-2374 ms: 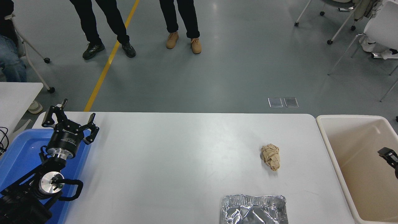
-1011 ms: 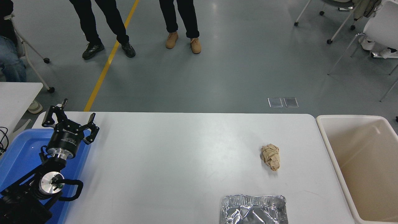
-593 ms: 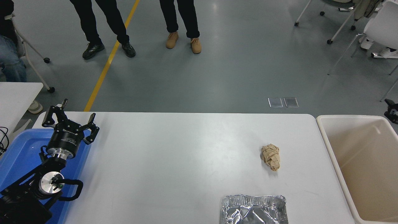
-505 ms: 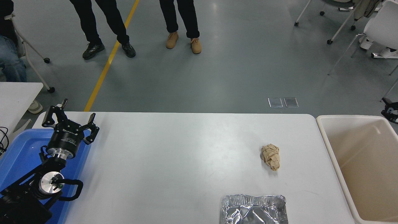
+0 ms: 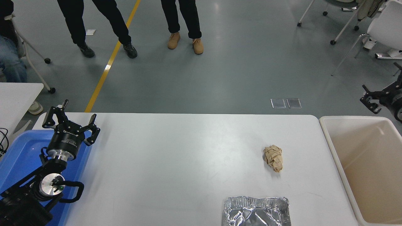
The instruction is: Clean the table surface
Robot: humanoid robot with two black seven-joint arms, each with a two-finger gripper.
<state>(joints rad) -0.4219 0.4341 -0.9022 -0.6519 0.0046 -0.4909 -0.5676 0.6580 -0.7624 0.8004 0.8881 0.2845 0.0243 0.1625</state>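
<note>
The table surface (image 5: pixel 176 157) is a wide white top. On its right part lies a crumpled brown paper ball (image 5: pixel 273 158). A crumpled foil tray (image 5: pixel 256 211) sits at the near edge. My right gripper (image 5: pixel 369 98) pokes in from the right edge, open, high above the far corner of the beige bin and well away from the paper ball. At the lower left my left gripper (image 5: pixel 69 118) is parked open over the blue tray, holding nothing.
A beige bin (image 5: pixel 366 169) stands against the table's right end. A blue tray (image 5: pixel 22 157) lies under the left arm. Two people's legs (image 5: pixel 182 18) stand on the floor beyond the table. Chairs stand at the top right, a smaller white table (image 5: pixel 15 97) at left.
My right gripper left the bin's inside, went out of view, then came back higher at the right edge and moved further left. One person at the far side shifted a foot.
</note>
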